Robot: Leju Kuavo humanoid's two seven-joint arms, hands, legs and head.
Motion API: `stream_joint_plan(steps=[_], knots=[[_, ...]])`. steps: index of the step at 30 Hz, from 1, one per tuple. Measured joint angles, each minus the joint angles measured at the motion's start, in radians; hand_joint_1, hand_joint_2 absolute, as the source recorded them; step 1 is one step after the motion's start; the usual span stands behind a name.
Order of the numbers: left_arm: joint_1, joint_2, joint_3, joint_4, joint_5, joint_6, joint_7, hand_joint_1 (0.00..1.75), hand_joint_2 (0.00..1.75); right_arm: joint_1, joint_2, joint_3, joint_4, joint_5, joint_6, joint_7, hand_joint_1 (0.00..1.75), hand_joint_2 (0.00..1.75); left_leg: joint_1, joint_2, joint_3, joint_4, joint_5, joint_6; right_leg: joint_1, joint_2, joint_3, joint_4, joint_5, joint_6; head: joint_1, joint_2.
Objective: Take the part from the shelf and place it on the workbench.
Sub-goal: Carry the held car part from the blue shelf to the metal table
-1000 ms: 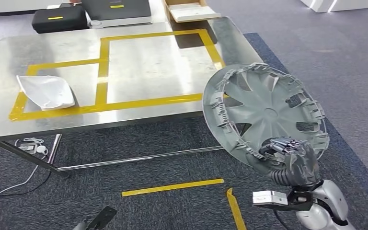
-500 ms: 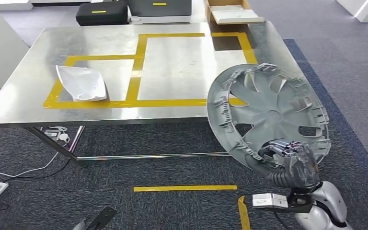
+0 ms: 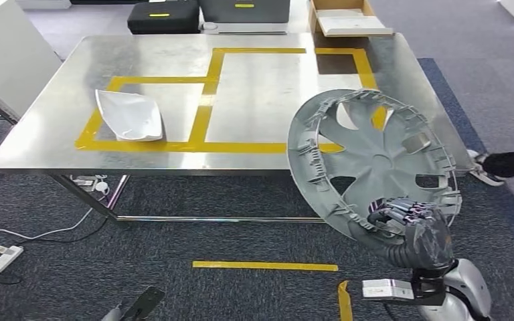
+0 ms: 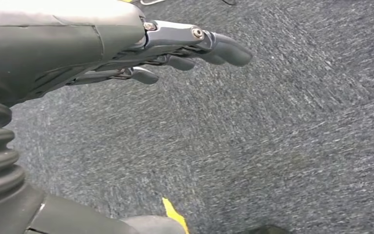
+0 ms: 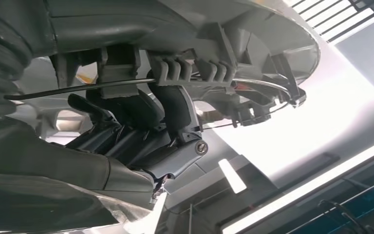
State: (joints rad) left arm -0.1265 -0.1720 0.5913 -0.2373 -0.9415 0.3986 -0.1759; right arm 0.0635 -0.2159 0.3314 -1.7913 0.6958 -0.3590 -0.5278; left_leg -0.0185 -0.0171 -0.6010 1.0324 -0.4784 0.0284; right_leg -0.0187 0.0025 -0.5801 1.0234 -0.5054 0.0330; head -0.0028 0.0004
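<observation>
- Vs earlier: whole view has shifted w/ the camera; steel workbench w/ yellow tape [image 3: 60,144] sits more centred. Grip unchanged.
- R hand [image 3: 411,224] fingers [image 5: 173,105] curled tight on lower rim of round grey plastic wheel cover [image 3: 375,157].
- Cover tilted, ribbed inner side faces camera, in air by bench's near-right corner.
- L hand [image 4: 126,48] fingers nearly straight, holds nothing, over carpet.

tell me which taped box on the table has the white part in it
The smaller left box, where the white part lies; the larger box beside it holds nothing.
</observation>
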Motion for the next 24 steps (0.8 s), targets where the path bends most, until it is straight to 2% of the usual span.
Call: stream_joint_plan(steps=[2, 3, 5, 6, 7, 8, 10, 11, 12, 15, 17, 18, 19, 21, 22, 23, 24], knots=[[-0.001, 0.002, 0.0, 0.0, 0.0, 0.0, 0.0, 0.0, 1.75, 0.0, 0.0, 0.0, -0.002, 0.0, 0.0, 0.0, 1.75, 1.75, 0.002, 0.003, -0.014, 0.038, -0.024, -0.012, -0.005, -0.002, 0.009, -0.003, -0.002, -0.01, -0.004, 0.0], [-0.001, 0.002, 0.0, 0.0, 0.0, 0.0, -0.001, 0.0, 1.75, 0.0, 0.0, -0.001, -0.002, 0.0, 0.0, 0.0, 1.75, 1.75, 0.006, 0.004, -0.035, 0.085, -0.048, -0.019, -0.007, -0.003, 0.014, -0.004, -0.004, -0.015, -0.005, 0.0], [0.0, 0.002, 0.0, 0.0, 0.0, 0.0, -0.001, 0.0, 1.75, 0.001, 0.0, -0.001, -0.002, -0.001, 0.0, 0.0, 1.75, 1.75, 0.014, 0.006, -0.099, 0.215, -0.099, -0.03, -0.007, -0.005, 0.021, -0.004, -0.01, -0.021, -0.008, 0.0], [0.001, 0.002, 0.0, 0.0, 0.0, 0.0, -0.001, 0.0, 1.75, 0.002, 0.0, -0.001, -0.002, -0.001, 0.0, 0.0, 1.75, 1.75, 0.017, 0.007, -0.127, 0.264, -0.111, -0.033, -0.007, -0.005, 0.024, -0.004, -0.013, -0.021, -0.008, 0.0], [0.002, 0.002, 0.0, 0.0, 0.0, 0.0, -0.001, 0.0, 1.75, 0.003, 0.0, -0.001, -0.002, -0.001, 0.0, 0.0, 1.75, 1.75, 0.019, 0.008, -0.14, 0.282, -0.104, -0.034, -0.007, -0.005, 0.028, -0.004, -0.016, -0.021, -0.008, 0.0], [0.003, 0.002, 0.0, 0.0, 0.0, 0.0, -0.001, 0.0, 1.75, 0.004, 0.0, -0.001, -0.002, -0.001, 0.0, 0.0, 1.75, 1.75, 0.021, 0.008, -0.139, 0.268, -0.082, -0.034, -0.007, -0.005, 0.032, -0.004, -0.02, -0.02, -0.008, 0.0], [0.003, 0.002, 0.0, 0.0, 0.0, 0.0, -0.001, 0.0, 1.75, 0.005, 0.0, -0.001, -0.003, -0.001, 0.0, 0.0, 1.75, 1.75, 0.022, 0.009, -0.091, 0.15, -0.004, -0.03, -0.008, -0.004, 0.045, -0.004, -0.03, -0.014, -0.008, 0.0], [0.002, 0.003, 0.0, 0.0, 0.0, 0.0, -0.001, 0.0, 1.75, 0.004, 0.0, -0.001, -0.003, -0.001, 0.0, 0.0, 1.75, 1.75, 0.02, 0.009, -0.067, 0.093, 0.021, -0.027, -0.007, -0.004, 0.049, -0.003, -0.035, -0.009, -0.008, 0.0], [0.002, 0.003, 0.0, 0.0, 0.0, 0.0, -0.001, 0.0, 1.75, 0.004, 0.0, -0.001, -0.004, -0.001, 0.0, 0.0, 1.75, 1.75, 0.018, 0.01, -0.046, 0.045, 0.032, -0.023, -0.006, -0.004, 0.051, -0.003, -0.039, -0.002, -0.008, 0.0], [0.002, 0.003, 0.0, 0.0, 0.0, 0.0, -0.001, 0.0, 1.75, 0.004, 0.0, -0.002, -0.006, -0.001, -0.001, 0.0, 1.75, 1.75, 0.013, 0.009, -0.031, 0.012, 0.017, -0.01, -0.005, -0.006, 0.05, -0.01, -0.044, 0.015, -0.008, 0.0], [0.003, 0.003, 0.0, 0.0, -0.001, 0.0, -0.001, 0.0, 1.75, 0.005, 0.0, -0.002, -0.009, -0.001, -0.001, 0.0, 1.75, 1.75, 0.015, 0.008, -0.018, -0.001, 0.016, 0.002, -0.006, -0.006, 0.043, 0.006, -0.06, 0.022, -0.006, 0.0], [0.002, 0.003, 0.0, 0.0, -0.002, -0.001, -0.001, 0.0, 1.75, 0.006, 0.0, -0.002, -0.009, -0.001, -0.001, 0.0, 1.75, 1.75, 0.017, 0.007, -0.012, -0.008, 0.015, 0.007, -0.006, -0.005, 0.024, 0.043, -0.08, 0.024, -0.003, 0.0], [0.0, 0.003, 0.0, 0.0, -0.002, -0.001, -0.002, 0.0, 1.75, 0.007, 0.0, -0.002, -0.01, -0.001, -0.001, 0.0, 1.75, 1.75, 0.015, 0.007, -0.008, -0.009, 0.013, 0.012, -0.006, -0.004, -0.009, 0.101, -0.104, 0.024, -0.001, 0.0], [0.0, 0.002, 0.0, 0.0, -0.004, -0.003, -0.002, 0.0, 1.75, 0.01, 0.0, -0.003, -0.01, -0.001, -0.001, -0.001, 1.75, 1.75, 0.011, 0.007, -0.005, -0.009, 0.007, 0.02, -0.004, -0.004, -0.09, 0.23, -0.144, 0.024, 0.0, 0.0], [0.001, 0.001, 0.0, 0.0, -0.004, -0.004, -0.002, 0.0, 1.75, 0.012, 0.0, -0.003, -0.01, 0.0, -0.001, -0.001, 1.75, 1.75, 0.008, 0.007, -0.001, -0.009, 0.003, 0.022, -0.003, -0.004, -0.117, 0.264, -0.142, 0.023, 0.0, 0.0], [0.002, 0.001, 0.0, 0.0, -0.005, -0.004, -0.001, 0.0, 1.75, 0.014, 0.0, -0.003, -0.01, 0.0, -0.002, -0.002, 1.75, 1.75, 0.007, 0.006, 0.005, -0.009, -0.001, 0.023, -0.002, -0.004, -0.125, 0.259, -0.119, 0.023, 0.0, 0.0], [0.002, 0.002, 0.0, 0.0, -0.005, -0.004, -0.001, 0.0, 1.75, 0.016, 0.0, -0.003, -0.01, 0.0, -0.002, -0.002, 1.75, 1.75, 0.006, 0.005, 0.012, -0.009, -0.006, 0.023, -0.002, -0.004, -0.116, 0.222, -0.081, 0.021, 0.0, 0.0]])
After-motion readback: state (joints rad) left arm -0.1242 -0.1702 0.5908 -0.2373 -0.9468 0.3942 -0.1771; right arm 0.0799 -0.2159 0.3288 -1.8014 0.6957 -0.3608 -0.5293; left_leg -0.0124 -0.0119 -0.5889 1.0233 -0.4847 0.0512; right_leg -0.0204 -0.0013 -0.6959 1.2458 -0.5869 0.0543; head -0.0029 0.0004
